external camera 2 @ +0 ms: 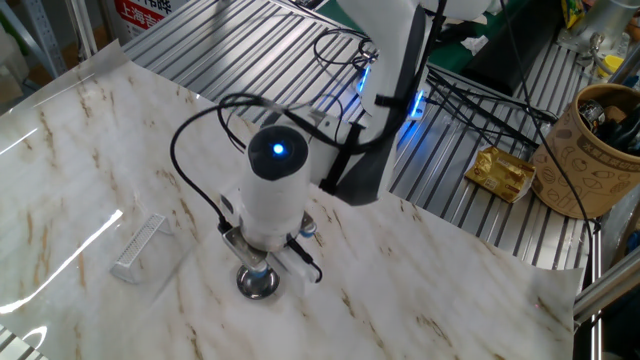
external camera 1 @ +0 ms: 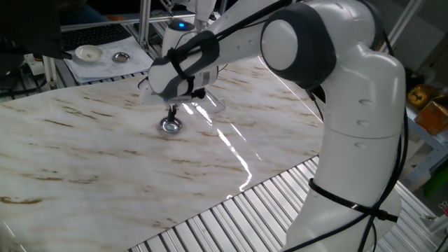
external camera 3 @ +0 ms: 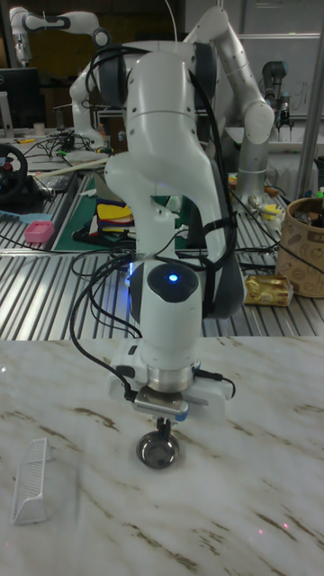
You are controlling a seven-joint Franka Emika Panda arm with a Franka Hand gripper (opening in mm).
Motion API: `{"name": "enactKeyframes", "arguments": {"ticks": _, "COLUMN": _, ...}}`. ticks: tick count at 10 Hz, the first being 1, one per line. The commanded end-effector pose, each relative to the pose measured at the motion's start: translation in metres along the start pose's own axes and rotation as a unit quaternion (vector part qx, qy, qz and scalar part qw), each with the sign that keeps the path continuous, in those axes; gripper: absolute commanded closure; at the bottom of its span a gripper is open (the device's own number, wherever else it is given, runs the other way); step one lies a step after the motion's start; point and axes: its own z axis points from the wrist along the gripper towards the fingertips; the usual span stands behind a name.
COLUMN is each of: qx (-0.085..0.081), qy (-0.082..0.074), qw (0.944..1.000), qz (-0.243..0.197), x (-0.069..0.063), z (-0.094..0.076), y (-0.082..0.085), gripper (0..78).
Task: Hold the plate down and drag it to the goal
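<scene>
The plate (external camera 1: 171,126) is a small shiny silver dish lying on the marble tabletop (external camera 1: 105,161). My gripper (external camera 1: 172,115) hangs straight down over it with its fingers shut together, their tips reaching the dish's top. From the other side the plate (external camera 2: 258,284) peeks out under the gripper (external camera 2: 256,266). In the tall view the fingertips (external camera 3: 164,427) come down over the plate (external camera 3: 158,451). The goal (external camera 1: 210,101) is a faint clear patch just right of and behind the plate, also seen as the goal (external camera 2: 140,246) to the plate's left.
A white round dish (external camera 1: 89,53) and a second metal dish (external camera 1: 122,57) sit on the rack behind the table. A brown patterned cup (external camera 2: 600,150), a gold packet (external camera 2: 505,172) and cables lie on the slatted metal surface past the table's edge.
</scene>
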Motion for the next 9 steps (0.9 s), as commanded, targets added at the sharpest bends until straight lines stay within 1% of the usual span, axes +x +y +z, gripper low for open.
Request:
{"name": "enactKeyframes", "arguments": {"ticks": 1, "qx": -0.002, "qy": -0.003, "qw": 1.0, "qz": -0.007, "x": -0.004, "z": 0.005, "y": 0.0, "gripper": 77.6}}
{"name": "enactKeyframes", "arguments": {"ticks": 3, "qx": -0.002, "qy": -0.004, "qw": 0.9999, "qz": -0.015, "x": -0.007, "z": 0.011, "y": -0.004, "gripper": 77.6}}
{"name": "enactKeyframes", "arguments": {"ticks": 6, "qx": -0.002, "qy": -0.005, "qw": 0.9998, "qz": -0.017, "x": -0.008, "z": 0.014, "y": -0.007, "gripper": 77.6}}
{"name": "enactKeyframes", "arguments": {"ticks": 9, "qx": -0.002, "qy": -0.011, "qw": 0.9997, "qz": -0.021, "x": -0.01, "z": 0.02, "y": -0.008, "gripper": 77.6}}
